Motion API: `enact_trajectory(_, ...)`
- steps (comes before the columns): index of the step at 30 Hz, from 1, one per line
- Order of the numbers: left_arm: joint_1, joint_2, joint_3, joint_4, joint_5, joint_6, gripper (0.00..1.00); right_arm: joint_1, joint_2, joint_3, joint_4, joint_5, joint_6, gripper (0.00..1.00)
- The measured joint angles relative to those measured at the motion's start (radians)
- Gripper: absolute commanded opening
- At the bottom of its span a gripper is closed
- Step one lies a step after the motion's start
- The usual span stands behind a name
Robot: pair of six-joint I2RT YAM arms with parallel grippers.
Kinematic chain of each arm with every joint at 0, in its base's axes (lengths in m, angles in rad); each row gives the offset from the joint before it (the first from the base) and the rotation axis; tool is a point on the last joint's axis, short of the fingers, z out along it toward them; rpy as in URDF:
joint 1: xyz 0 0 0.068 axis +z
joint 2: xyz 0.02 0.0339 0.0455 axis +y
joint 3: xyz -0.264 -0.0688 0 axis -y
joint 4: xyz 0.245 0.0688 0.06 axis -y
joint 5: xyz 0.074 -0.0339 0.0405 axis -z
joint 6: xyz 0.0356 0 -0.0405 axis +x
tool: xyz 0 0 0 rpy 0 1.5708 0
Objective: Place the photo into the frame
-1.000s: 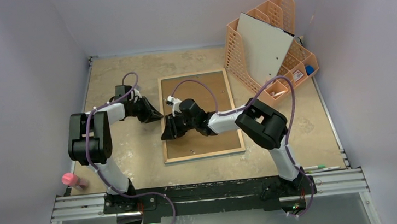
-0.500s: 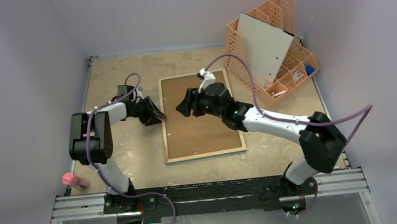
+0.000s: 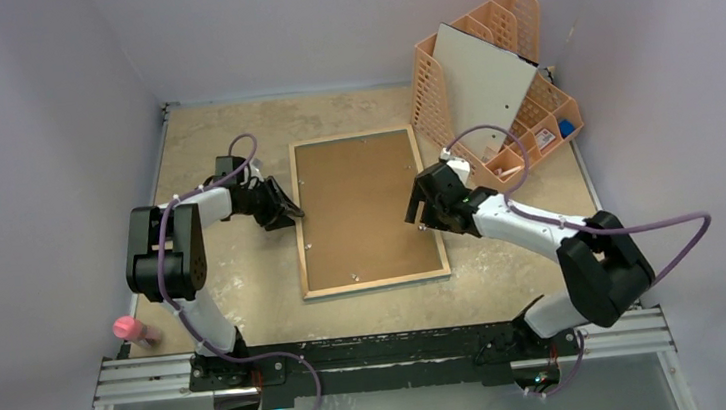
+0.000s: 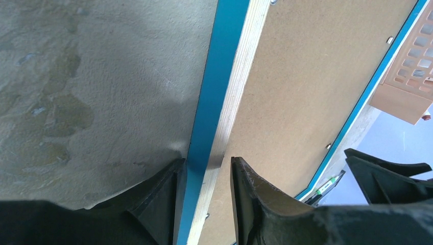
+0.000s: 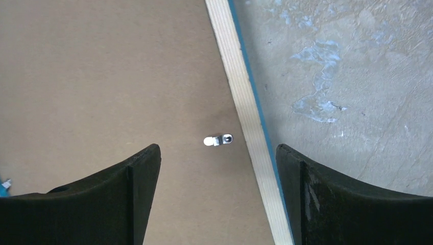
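The frame [image 3: 377, 284] lies face down in the middle of the table, its light wood rim [image 4: 240, 76] and blue edge [image 4: 217, 76] around a brown hardboard backing [image 3: 359, 205]. The photo is hidden. My left gripper [image 3: 292, 214] sits at the frame's left rim. Its jaws straddle that rim [image 4: 207, 173], open, the outer finger [image 4: 163, 204] against the blue side and the inner one a little off the wood. My right gripper [image 3: 418, 210] hovers over the right rim [image 5: 240, 87], open wide [image 5: 218, 163], near a small metal tab [image 5: 218, 140].
An orange lattice organiser [image 3: 514, 40] stands at the back right with a grey-white board [image 3: 483, 83] leaning in it. A pink object [image 3: 133, 331] lies by the near left edge. Pens [image 3: 590, 307] lie by the near right edge.
My right arm swung from the frame's left side across to its right rim, its jaws opening wide. My left gripper's jaws parted slightly at the left rim.
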Motion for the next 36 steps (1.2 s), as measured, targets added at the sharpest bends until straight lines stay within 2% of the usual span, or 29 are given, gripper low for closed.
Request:
enact_trajectory(2, 0.000, 0.000, 0.000, 0.000, 0.000, 0.000, 0.40, -0.004, 0.025, 0.000, -0.003, -0.001, -0.015, 0.75)
enact_trajectory(4, 0.000, 0.000, 0.000, 0.000, 0.000, 0.000, 0.38, -0.008, 0.047, 0.000, -0.003, -0.004, -0.038, 0.63)
enact_trajectory(7, 0.000, 0.000, -0.002, -0.001, 0.000, 0.000, 0.37, -0.017, 0.073, 0.000, -0.002, -0.019, -0.078, 0.57)
enact_trajectory(19, 0.000, 0.001, -0.004, -0.004, 0.002, 0.000, 0.36, -0.049, 0.129, 0.013, 0.014, -0.095, -0.187, 0.51)
enact_trajectory(21, 0.000, 0.002, -0.005, -0.003, 0.003, 0.000, 0.36, -0.051, 0.133, 0.019, 0.011, -0.099, -0.200, 0.53)
enact_trajectory(26, 0.000, 0.002, -0.005, -0.003, 0.003, 0.000, 0.35, -0.054, 0.137, 0.029, 0.010, -0.115, -0.223, 0.64)
enact_trajectory(36, 0.000, 0.004, -0.005, -0.003, 0.003, 0.000, 0.34, -0.054, 0.135, 0.029, -0.005, -0.153, -0.270, 0.60)
